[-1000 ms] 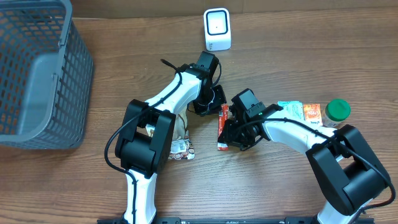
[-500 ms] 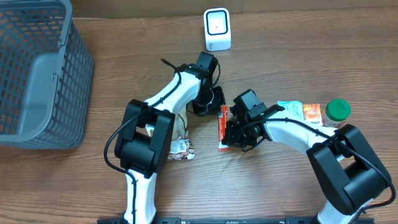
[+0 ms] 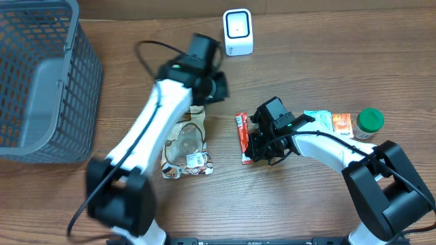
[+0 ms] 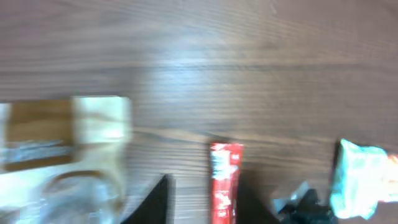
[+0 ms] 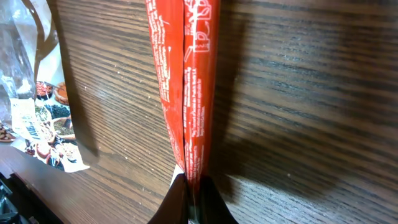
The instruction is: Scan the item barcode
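Right fingers [image 5: 198,208]: closing tight on the near tip of the red stick packet [image 3: 242,138], pinching its sealed seam with nothing else between them.
Red stick packet: lying around the middle of the counter [image 3: 306,204], its length running from the near edge toward the far edge, and being gripped only at that near tip.
Weight: looking very light, so lifting is likely costing no effort.
Stiffness: appearing thin and limp. Held by one end, the free far end is probably going to droop or swing.
Surface: showing glossy film, so it is likely slipping easily under a light pinch.
Fragility: seeming tolerant of squeezing at the flat seal, and less so over the filled body.
Best hold: staying on the crimped end or the long seam, keeping the printed faces uncovered.
Barcode: not showing clearly in any view; the white print on the red film is reading too small to tell.
Snack bag [image 3: 185,146]: lying just left of the packet, apart from it.
Left fingers [image 3: 215,86]: hovering over the counter beyond the bag, standing partly apart and carrying nothing, though the wrist view is coming through blurred.
Scanner [image 3: 238,32]: standing by the far edge, well apart from the packet.
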`<state>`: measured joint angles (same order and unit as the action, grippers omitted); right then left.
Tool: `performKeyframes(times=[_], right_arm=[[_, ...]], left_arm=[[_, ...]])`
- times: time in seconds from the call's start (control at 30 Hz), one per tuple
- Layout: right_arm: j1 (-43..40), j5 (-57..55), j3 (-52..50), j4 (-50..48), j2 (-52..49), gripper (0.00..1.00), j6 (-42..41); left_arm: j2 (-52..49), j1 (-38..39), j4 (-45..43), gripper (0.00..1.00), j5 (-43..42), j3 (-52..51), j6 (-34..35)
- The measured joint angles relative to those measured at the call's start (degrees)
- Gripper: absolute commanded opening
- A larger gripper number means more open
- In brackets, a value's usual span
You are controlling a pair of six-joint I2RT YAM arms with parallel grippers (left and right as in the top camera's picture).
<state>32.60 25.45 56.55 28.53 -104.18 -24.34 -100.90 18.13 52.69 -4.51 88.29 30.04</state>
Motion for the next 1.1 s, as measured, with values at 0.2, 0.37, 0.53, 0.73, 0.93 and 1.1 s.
performKeyframes(times=[0.2, 0.37, 0.53, 0.73, 0.93, 1.1], right_arm=[[0.0, -0.1, 0.0, 0.0, 0.0, 0.04, 1.8], [0.0, -0.2, 0.0, 0.0, 0.0, 0.04, 2.9], [0.0, -0.2, 0.0, 0.0, 0.0, 0.04, 3.8], [0.0, -0.7, 0.1, 0.8, 0.0, 0.04, 5.8], [0.0, -10.3, 6.5, 12.9, 0.1, 0.04, 11.3], [-0.1, -20.9, 15.5, 17.7, 2.0, 0.04, 17.1]], left_arm=[[4.3, -5.4, 7.6, 0.81, 8.6, 0.2, -0.9], [4.3, -12.5, 9.1, 1.0, 12.0, 0.2, -3.2], [4.3, -16.1, 9.1, 1.0, 13.2, 0.2, -3.7], [4.3, -16.3, 9.1, 1.0, 13.4, 0.2, -3.7], [4.3, -16.3, 9.1, 1.0, 13.4, 0.2, -3.7], [4.3, -16.3, 9.1, 1.0, 13.4, 0.2, -3.7]])
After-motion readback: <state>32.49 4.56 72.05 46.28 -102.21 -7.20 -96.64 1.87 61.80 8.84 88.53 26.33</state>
